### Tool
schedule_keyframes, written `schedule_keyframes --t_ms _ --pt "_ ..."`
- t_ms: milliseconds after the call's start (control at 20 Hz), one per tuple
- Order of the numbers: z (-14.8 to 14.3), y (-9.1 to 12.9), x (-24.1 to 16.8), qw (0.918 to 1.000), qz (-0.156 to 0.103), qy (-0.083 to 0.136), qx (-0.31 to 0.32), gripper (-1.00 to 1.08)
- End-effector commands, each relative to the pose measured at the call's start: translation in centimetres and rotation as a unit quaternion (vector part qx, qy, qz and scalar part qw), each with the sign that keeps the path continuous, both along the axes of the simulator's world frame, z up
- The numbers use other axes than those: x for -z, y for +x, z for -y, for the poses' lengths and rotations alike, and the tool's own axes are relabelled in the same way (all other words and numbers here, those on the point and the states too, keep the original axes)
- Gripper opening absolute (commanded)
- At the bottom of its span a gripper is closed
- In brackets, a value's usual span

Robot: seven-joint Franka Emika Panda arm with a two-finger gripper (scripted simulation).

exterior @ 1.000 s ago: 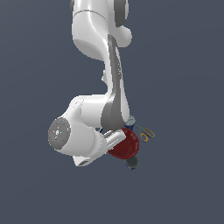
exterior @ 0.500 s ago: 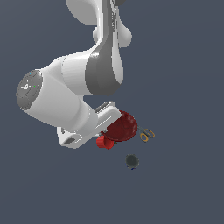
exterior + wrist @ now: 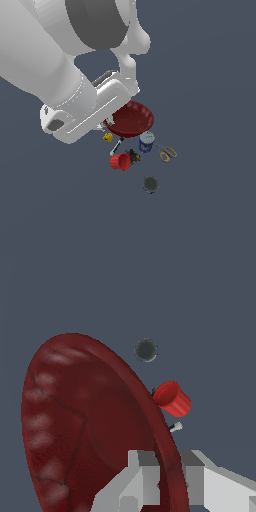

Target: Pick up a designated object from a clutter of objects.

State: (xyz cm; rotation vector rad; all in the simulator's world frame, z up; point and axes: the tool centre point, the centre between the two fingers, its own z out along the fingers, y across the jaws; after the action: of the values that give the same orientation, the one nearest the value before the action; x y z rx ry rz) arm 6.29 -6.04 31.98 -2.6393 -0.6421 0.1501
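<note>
The dark red bowl [image 3: 132, 119] with its ridged rim hangs tilted above the clutter, held at its rim by my gripper [image 3: 110, 122]. In the wrist view the bowl [image 3: 85, 426] fills the lower left of the picture and its rim runs between the two grey fingers [image 3: 141, 472] of my gripper [image 3: 167, 460], which is shut on it. Beneath the bowl lie the red cup [image 3: 120, 161], the blue can [image 3: 146, 141], the scissors [image 3: 166, 151], the marker [image 3: 117, 146] and a yellow piece [image 3: 107, 137]. The wrist view also shows the red cup [image 3: 172, 398].
A dark round disc [image 3: 150, 184] lies apart from the others, also visible as the disc [image 3: 146, 349] in the wrist view. A small dark item [image 3: 133, 156] sits beside the cup. The large white arm [image 3: 60, 65] covers the exterior view's upper left.
The arm has risen and come much closer to the exterior camera, carrying the bowl up off the clutter. The cup, can, marker and yellow piece now show beneath it.
</note>
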Motion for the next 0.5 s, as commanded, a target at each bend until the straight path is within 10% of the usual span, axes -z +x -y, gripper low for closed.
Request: schedule_keyframes --t_ms 0,450 --pt "0.4 -0.5 -2.1 1.0000 0.000 0.000 0.000 -1.00" --pt "1.2 -1.3 -5.4 1.0000 0.000 0.000 -0.001 -1.00"
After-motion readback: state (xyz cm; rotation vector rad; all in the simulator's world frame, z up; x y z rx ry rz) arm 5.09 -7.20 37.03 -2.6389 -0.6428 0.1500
